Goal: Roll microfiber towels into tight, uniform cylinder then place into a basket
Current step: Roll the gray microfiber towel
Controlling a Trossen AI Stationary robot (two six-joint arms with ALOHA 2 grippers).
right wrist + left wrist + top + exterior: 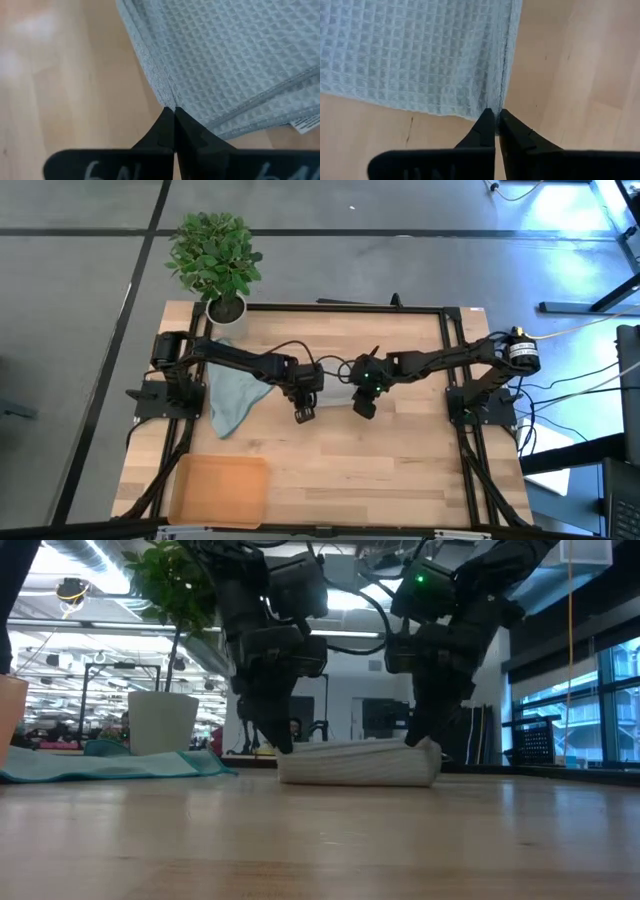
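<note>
Though its label [306,125] is unreadable, L tool [496,122] & R tool [173,112] pinch grey towel [358,762] edges, tips together.

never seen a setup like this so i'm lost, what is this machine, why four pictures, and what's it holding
It is a robot with two dark arms at a wooden table. One picture looks straight down from above, one looks level across the table top, and the other two come from cameras on each arm's wrist.

On the table lie a folded pale towel in the middle, a blue-teal towel spread out to the left, an orange-tan basket at the near left corner, and a potted plant at the far left.

The left end effector and the right end effector are both shut, each with its tips at an edge of the pale towel, one at either end. Whether they pinch the cloth or just press on it is unclear.
</note>
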